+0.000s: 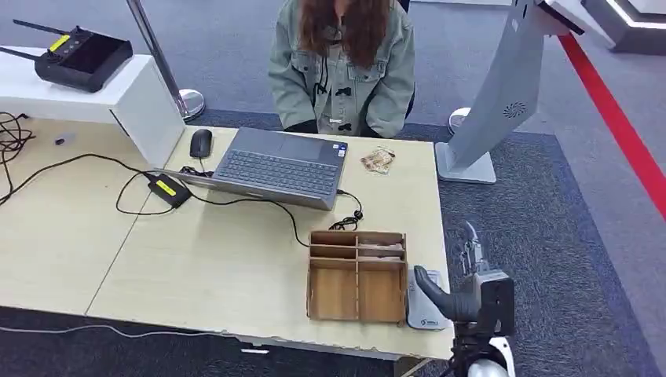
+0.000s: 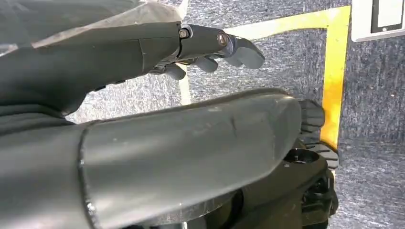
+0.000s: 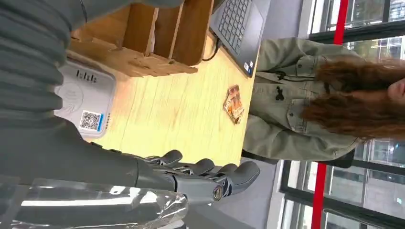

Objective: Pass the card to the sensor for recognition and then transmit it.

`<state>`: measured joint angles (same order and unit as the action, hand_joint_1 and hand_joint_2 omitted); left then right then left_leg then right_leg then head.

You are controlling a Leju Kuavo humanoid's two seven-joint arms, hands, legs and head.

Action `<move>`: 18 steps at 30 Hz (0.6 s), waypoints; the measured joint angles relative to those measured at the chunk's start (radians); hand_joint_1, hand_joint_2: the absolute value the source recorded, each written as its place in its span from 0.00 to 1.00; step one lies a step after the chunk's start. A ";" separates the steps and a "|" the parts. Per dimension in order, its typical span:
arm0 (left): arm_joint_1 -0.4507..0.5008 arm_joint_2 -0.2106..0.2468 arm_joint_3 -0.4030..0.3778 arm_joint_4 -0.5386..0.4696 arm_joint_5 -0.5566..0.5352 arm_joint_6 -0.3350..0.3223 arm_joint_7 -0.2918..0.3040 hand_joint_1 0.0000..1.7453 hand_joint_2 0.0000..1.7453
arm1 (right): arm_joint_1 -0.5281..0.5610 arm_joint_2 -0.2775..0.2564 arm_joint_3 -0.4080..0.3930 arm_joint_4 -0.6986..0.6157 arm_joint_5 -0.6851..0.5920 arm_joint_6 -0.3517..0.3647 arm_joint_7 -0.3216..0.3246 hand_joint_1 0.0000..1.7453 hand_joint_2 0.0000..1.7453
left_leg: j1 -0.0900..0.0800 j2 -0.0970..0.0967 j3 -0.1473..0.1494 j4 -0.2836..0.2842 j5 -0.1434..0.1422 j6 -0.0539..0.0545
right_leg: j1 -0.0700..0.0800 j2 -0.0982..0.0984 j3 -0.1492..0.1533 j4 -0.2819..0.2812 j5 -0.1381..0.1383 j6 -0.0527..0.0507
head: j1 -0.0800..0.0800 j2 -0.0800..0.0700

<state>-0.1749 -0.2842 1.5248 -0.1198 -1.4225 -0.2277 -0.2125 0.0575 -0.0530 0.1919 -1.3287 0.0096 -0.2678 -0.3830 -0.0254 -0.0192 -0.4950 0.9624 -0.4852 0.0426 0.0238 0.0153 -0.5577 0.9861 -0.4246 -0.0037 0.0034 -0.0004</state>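
Observation:
A white card sensor [image 1: 424,306] with a QR label lies at the table's right front corner, next to a wooden organizer [image 1: 357,275]. Pale cards [image 1: 381,250] lie in the organizer's far right compartment. My right hand [image 1: 471,287] hovers at the table's right edge beside the sensor, thumb pointing over it, fingers apart and holding nothing. In the right wrist view the sensor [image 3: 86,100] and organizer [image 3: 143,38] lie past my right hand [image 3: 200,176], whose fingers are stretched out. My left hand [image 2: 205,47] hangs over the carpet, fingers extended and empty.
A person [image 1: 342,71] in a green jacket sits behind the table, facing an open laptop [image 1: 279,166]. A few picture cards lie to the laptop's right, with a mouse [image 1: 201,143] and a power adapter [image 1: 169,188] to its left. A grey kiosk stand [image 1: 495,102] rises at the right.

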 joint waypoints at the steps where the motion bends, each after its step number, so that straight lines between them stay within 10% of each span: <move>1: 0.000 0.000 0.000 0.000 -0.002 0.000 0.002 0.00 0.00 | 0.000 0.003 0.000 0.003 0.001 0.002 -0.001 0.00 1.00 | 0.000 0.000 0.000 0.000 0.000 0.000 | 0.000 0.000 0.000 0.000 0.000 0.000 | 0.000 0.000; 8: -0.001 0.000 0.000 0.000 -0.005 -0.002 0.012 0.00 0.00 | -0.001 0.025 0.001 0.016 0.011 0.011 -0.008 0.00 1.00 | 0.000 0.000 0.000 0.000 0.000 0.000 | 0.000 0.000 0.000 0.000 0.000 0.000 | 0.000 0.000; 11: -0.001 0.000 0.000 0.000 -0.006 -0.002 0.019 0.00 0.00 | -0.004 0.033 0.001 0.019 0.013 0.015 -0.009 0.43 1.00 | 0.000 0.000 -0.001 0.000 0.000 0.000 | 0.000 0.000 0.000 0.000 0.000 0.000 | 0.000 0.000; 12: -0.001 0.000 0.000 0.000 -0.007 -0.001 0.021 0.00 0.00 | -0.006 0.035 0.001 0.019 0.013 0.015 -0.010 1.00 1.00 | 0.000 0.000 -0.001 0.000 0.000 0.000 | 0.000 0.000 0.000 0.000 0.000 0.000 | -0.001 0.000; 18: -0.001 0.000 0.000 0.000 -0.013 0.006 0.034 0.00 0.00 | -0.007 0.044 0.001 0.021 0.007 0.018 -0.024 1.00 1.00 | 0.000 0.000 -0.001 0.000 0.000 0.000 | 0.000 0.000 0.000 0.000 0.000 0.000 | 0.000 0.000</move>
<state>-0.1760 -0.2842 1.5251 -0.1198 -1.4351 -0.2216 -0.1789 0.0501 -0.0088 0.1930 -1.3081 0.0164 -0.2499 -0.4070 -0.0255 -0.0194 -0.4956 0.9624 -0.4852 0.0426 0.0238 0.0153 -0.5577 0.9861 -0.4246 -0.0038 0.0031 -0.0004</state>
